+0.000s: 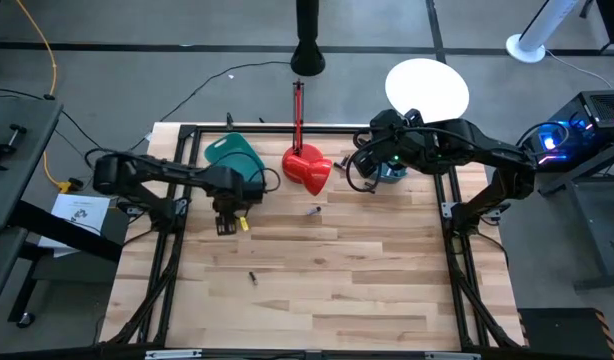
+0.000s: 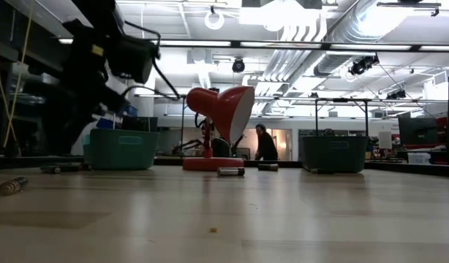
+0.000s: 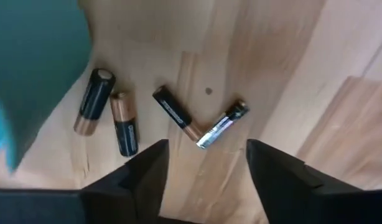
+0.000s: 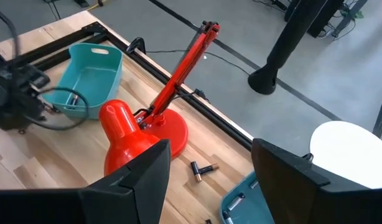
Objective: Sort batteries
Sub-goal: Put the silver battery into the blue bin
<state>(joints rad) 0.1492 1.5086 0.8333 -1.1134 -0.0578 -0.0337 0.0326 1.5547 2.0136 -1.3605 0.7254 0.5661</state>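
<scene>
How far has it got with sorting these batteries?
Not far, it seems. A battery already lies in the right teal bin. Neither the left gripper nor the right gripper holds anything; both are open. Four loose batteries lie below the left one, others near the red lamp.

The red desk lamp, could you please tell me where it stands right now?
In the high view the red desk lamp stands at the table's far edge, centre, between the left teal bin and the right tool.
</scene>
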